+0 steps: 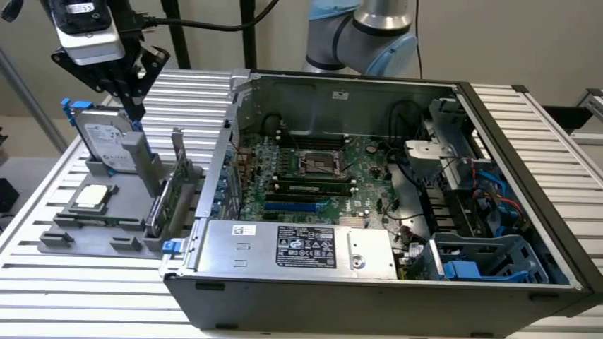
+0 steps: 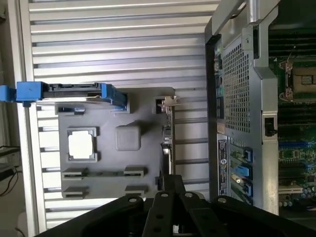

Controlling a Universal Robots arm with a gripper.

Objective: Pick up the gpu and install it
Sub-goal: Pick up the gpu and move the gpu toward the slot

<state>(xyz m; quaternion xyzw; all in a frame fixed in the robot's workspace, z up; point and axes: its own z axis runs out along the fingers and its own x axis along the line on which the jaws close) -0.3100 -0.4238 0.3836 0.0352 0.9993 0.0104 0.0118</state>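
The gpu (image 1: 168, 192) stands on edge in a slot of the grey holder (image 1: 90, 229), its silver bracket pointing up, just outside the open computer case (image 1: 377, 296). In the wrist view the gpu (image 2: 168, 140) appears edge-on along the holder's side (image 2: 108, 163) nearest the case. My gripper (image 1: 138, 114) hangs above the holder, over the end of the gpu away from the hard drive, touching neither. Its black fingers taper together to a point, shut with nothing between them. In the wrist view my gripper (image 2: 171, 181) sits over one end of the card.
A silver hard drive with blue rails (image 1: 102, 140) stands in the holder, and a square chip (image 1: 92, 196) lies flat in it. Inside the case lie the motherboard (image 1: 311, 176), power supply (image 1: 301, 246) and blue drive cage (image 1: 481, 258). A slatted metal table (image 1: 85, 296) lies underneath.
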